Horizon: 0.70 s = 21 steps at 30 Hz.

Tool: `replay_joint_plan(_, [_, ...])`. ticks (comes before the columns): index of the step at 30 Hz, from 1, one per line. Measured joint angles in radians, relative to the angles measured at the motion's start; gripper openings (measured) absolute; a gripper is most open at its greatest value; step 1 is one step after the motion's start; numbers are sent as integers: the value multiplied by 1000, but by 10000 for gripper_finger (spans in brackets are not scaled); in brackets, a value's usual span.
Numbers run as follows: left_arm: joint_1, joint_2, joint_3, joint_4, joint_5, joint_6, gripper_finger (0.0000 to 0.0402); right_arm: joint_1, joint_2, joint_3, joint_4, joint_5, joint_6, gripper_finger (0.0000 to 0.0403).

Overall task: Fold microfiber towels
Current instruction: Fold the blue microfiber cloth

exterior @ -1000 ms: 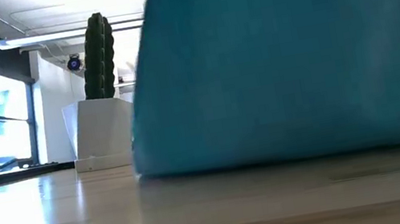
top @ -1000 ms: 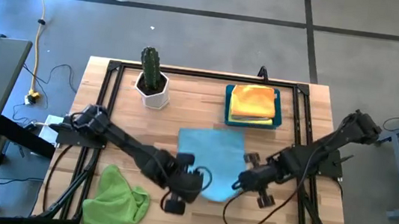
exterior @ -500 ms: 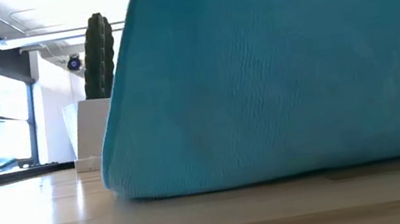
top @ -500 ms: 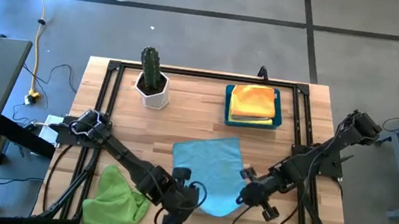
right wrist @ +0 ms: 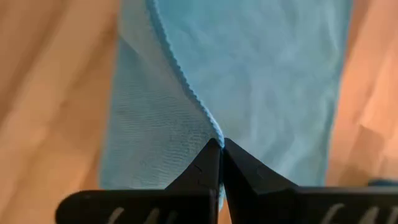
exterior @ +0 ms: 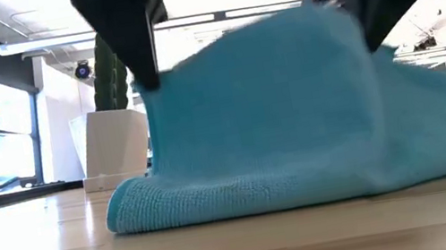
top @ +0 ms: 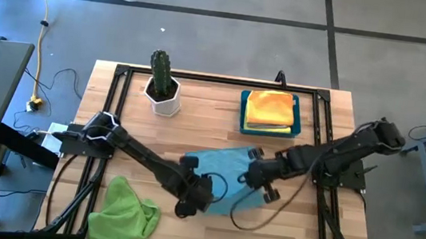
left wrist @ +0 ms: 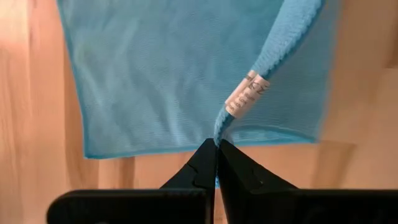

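**Mid-table: blue towel pinched at two corners**

Near the table's (top: 222,112) front centre lay the light blue towel (top: 223,169) — soft, ribbed pile, stitched hem, white care tag (left wrist: 247,93). The left gripper (top: 190,164) and right gripper (top: 253,155) each had fingers pressed together on a lifted corner. Half a second before, both grippers stood nearer the front edge — the cloth has since been doubled rearward.
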Motion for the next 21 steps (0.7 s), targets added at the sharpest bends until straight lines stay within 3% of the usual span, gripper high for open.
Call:
replay_joint_plan(6, [44,1,-72,-11,-11,-22,3,-106,64,-1,0,7,-51,0])
replay_joint_plan(21, [184,0,-80,-99,-115,-25,3,-303,140,-1,1,-5,-131,0])
